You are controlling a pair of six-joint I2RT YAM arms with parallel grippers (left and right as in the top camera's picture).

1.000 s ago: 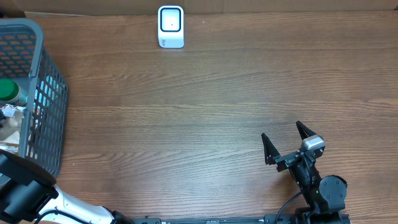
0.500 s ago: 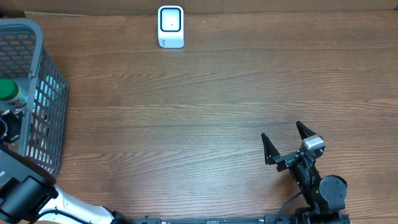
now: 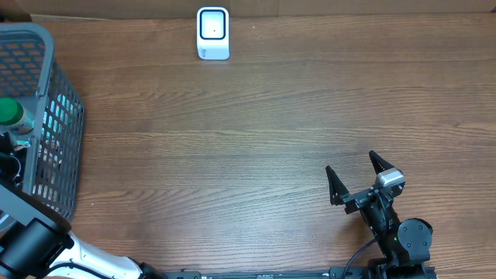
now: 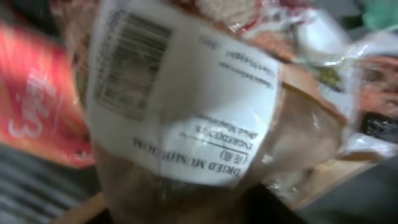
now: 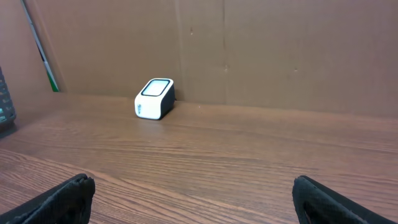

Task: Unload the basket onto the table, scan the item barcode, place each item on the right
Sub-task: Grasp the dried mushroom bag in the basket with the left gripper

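Left tool (image 3: 9, 155) is hanging inside the basket (image 3: 58, 116) close over the dried-mushroom bag (image 4: 186, 112), grip impossible to tell; slick film could be slipping loose, creasing the barcode (image 4: 127, 65).

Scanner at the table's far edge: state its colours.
The small box-shaped scanner is white, with a dark blue frame around its top panel; clearest overhead.

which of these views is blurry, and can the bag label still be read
Left wrist: blurred and very close; the white label is soft, its barcode bars smeared, though the large upside-down print still reads as dried mushroom. Overhead: sharp, evenly lit, with the scanner crisp. Right wrist: sharp as well, no glare on the table.
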